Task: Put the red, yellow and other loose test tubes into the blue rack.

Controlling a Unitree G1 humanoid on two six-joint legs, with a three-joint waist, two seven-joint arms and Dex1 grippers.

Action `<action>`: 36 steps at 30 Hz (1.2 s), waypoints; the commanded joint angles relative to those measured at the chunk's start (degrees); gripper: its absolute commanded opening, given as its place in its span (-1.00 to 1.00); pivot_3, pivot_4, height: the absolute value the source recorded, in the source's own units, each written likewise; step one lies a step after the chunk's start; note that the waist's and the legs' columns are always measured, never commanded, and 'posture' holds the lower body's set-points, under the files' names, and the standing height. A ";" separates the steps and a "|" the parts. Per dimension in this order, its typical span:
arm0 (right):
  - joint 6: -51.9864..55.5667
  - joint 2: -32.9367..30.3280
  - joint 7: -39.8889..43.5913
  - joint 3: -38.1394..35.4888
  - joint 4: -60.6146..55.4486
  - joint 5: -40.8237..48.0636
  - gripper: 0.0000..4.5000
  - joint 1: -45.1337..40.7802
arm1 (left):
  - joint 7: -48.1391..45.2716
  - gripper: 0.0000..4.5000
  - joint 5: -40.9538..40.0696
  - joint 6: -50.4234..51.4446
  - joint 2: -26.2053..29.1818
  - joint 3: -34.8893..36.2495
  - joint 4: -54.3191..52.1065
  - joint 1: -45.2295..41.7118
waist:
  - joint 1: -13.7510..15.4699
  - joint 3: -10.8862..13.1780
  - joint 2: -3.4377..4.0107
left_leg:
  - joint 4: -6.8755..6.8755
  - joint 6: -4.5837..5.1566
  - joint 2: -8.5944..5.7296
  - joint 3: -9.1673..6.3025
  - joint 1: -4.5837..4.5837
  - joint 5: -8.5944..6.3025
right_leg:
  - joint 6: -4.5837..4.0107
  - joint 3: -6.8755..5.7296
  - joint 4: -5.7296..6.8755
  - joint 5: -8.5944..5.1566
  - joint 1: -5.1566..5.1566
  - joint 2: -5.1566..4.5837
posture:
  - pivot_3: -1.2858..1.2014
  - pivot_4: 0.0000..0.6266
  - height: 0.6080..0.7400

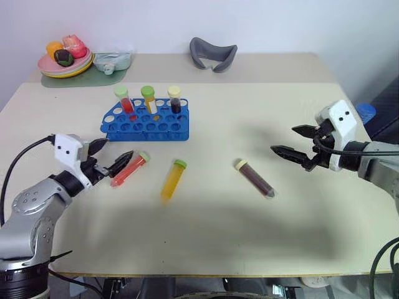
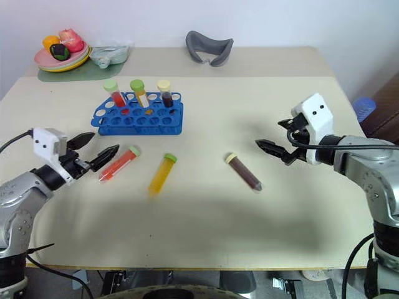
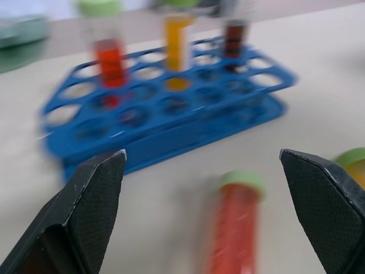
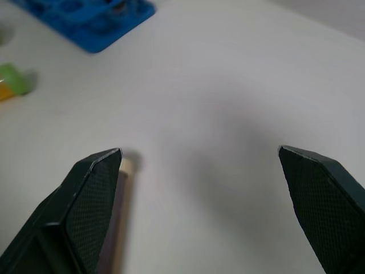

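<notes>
Beige surface [image 1: 206, 230] carries everything. Blue rack [image 1: 147, 123] sits left of centre toward the far side, long axis running left-right; three capped tubes already stand in its back row: red, yellow, dark.

Three loose tubes lie flat on the near side of the rack. Red tube [image 1: 129, 169] lies just beside the rack's near left corner, green cap toward the rack, axis diagonal, tip pointing near-left. Yellow tube [image 1: 173, 179] sits just right of it, green cap far, tip pointing toward the robot, axis nearly front-back. Dark tube [image 1: 254, 177] is well right of those, pale cap far-left, tip near-right, axis diagonal.

Left gripper [image 1: 111, 157] has jaws spread wide and empty, level, well above the table near the red tube. Right gripper [image 1: 292, 142] is also spread wide and empty, angled down, near the dark tube but apart from it.

Risks, as I judge them: round tubes can roll when a finger nudges one before closing. A red tube gripped near its tip could swing out of line when lifted. The left gripper could clip the rack corner and shove the rack. Tilted tubes won't drop into holes and could jam on the rim.
</notes>
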 commanded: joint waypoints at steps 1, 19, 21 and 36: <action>9.67 -1.29 -2.43 3.63 -6.76 4.14 1.00 -4.71 | -5.10 0.96 -1.88 -0.22 2.14 -3.70 -3.92 -0.83 | -0.20 0.00 0.01 | 0.01 0.00 0.00 0.00 0.00 0.00 | 0.00 0.00 0.01 0.00 -0.01 0.00 | 0.03 -0.52 1.00; 28.73 6.66 -46.57 30.55 15.73 34.15 1.00 -28.63 | -14.32 0.96 2.58 -6.49 2.81 -20.95 -9.78 0.30 | -0.26 0.01 0.04 | 0.15 0.01 0.01 -0.04 -0.59 0.00 | -0.01 -0.03 0.08 0.01 -0.53 0.00 | 0.03 -0.52 1.00; 28.73 6.59 -51.04 32.64 19.73 39.61 1.00 -30.39 | -14.30 0.96 2.57 -6.81 2.81 -20.76 -10.32 1.38 | -0.33 0.01 0.04 | 0.15 0.02 0.02 -0.04 -0.61 0.00 | -0.01 -0.02 0.09 0.01 -0.56 0.00 | 0.03 -0.52 1.00; 28.73 9.97 -72.26 43.35 36.26 56.06 1.00 -39.17 | -11.86 0.96 2.28 -6.44 2.54 -20.80 -12.98 3.55 | -0.22 0.00 0.06 | 0.19 0.04 0.01 -0.06 -0.72 -0.01 | -0.01 -0.04 0.11 0.01 -0.65 0.01 | 0.03 -0.52 1.00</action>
